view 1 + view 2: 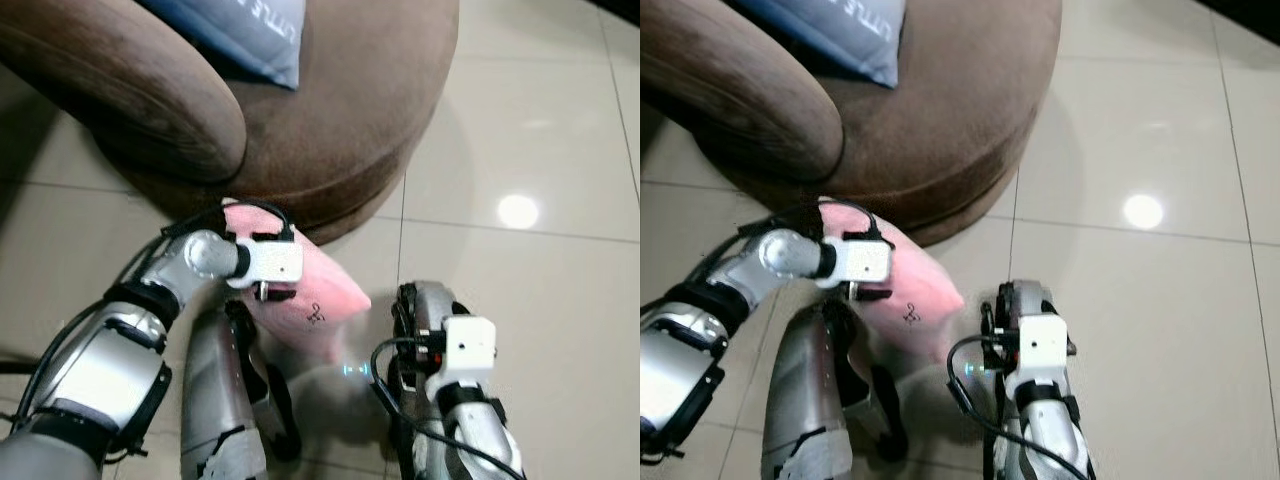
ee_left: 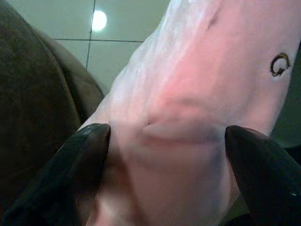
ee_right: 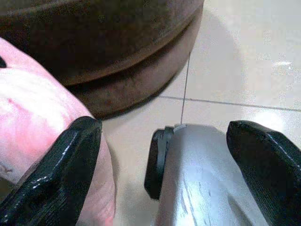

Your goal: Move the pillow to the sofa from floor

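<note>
Our left gripper (image 2: pixel 164 141) has the pink pillow (image 1: pixel 315 290) pinched between its two fingers (image 2: pixel 80 155); fabric bunches up in the gap, so the grip is partly closed on it, not fully. Left wrist sits on top of the pillow's upper edge in the head views. The pillow has a small dark mark (image 2: pixel 278 64) on its face.

Our right gripper (image 3: pixel 164 165) is spread wide with nothing between the fingers; the fingers are clear of the pillow's side. Between the fingers the wrist view looks onto a silver part of our own body (image 3: pixel 207 174).

The pillow is down low in front of us, just beside the base of the brown sofa (image 1: pixel 330 130), over the floor (image 1: pixel 520 120) and next to our silver leg (image 1: pixel 215 400). We can't tell whether its lower edge is on the tiles. A blue-grey cushion (image 1: pixel 255 30) with white lettering lies on the sofa seat. A ceiling light reflects off the tiles on our right.
</note>
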Robot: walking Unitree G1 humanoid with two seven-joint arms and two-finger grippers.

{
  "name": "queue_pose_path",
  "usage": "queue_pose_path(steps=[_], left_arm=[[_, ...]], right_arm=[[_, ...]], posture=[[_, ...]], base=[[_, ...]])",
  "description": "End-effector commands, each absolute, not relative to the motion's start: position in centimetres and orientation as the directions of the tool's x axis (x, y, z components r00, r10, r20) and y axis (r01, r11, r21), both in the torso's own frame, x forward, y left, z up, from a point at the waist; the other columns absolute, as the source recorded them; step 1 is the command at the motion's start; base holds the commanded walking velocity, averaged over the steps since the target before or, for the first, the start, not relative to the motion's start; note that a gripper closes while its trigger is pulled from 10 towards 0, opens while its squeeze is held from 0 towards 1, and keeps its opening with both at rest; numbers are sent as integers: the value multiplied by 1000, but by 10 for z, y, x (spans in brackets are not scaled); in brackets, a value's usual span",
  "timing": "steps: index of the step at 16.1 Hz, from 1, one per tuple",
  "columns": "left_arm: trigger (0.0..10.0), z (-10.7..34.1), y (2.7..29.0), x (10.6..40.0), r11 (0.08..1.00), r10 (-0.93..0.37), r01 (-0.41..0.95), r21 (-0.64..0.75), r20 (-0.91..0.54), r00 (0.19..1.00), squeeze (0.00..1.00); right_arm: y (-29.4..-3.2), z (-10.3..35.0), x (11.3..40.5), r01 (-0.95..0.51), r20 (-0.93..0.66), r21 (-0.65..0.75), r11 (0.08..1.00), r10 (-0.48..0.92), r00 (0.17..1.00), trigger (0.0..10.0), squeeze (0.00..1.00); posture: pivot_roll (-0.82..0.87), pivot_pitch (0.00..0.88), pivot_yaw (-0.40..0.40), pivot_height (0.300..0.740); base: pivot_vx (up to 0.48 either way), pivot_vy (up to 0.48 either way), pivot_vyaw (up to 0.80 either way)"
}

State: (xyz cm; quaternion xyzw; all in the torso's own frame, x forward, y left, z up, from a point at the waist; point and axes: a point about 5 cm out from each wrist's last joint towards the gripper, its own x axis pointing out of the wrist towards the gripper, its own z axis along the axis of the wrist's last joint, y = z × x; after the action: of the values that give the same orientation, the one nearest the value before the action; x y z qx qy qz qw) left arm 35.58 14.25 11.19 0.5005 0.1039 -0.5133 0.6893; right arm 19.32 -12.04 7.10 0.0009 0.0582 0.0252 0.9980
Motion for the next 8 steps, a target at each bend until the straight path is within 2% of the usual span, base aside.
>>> queue_pose_path(steps=[1, 8], left_arm=[[10000, 98, 149, 350, -23, -568, 824, 567, -685, 456, 0], [10000, 97, 145, 356, 29, -534, 772, 635, -643, 549, 0]], right_arm=[[-119, 67, 183, -65, -166, 9, 998, 65, 984, 10000, 0], [-124, 67, 175, -49, -204, 5, 999, 49, 978, 10000, 0]], posture=[[-216, 402, 122, 478], [-228, 406, 119, 478]], base=[[0, 0, 0], [0, 0, 0]])
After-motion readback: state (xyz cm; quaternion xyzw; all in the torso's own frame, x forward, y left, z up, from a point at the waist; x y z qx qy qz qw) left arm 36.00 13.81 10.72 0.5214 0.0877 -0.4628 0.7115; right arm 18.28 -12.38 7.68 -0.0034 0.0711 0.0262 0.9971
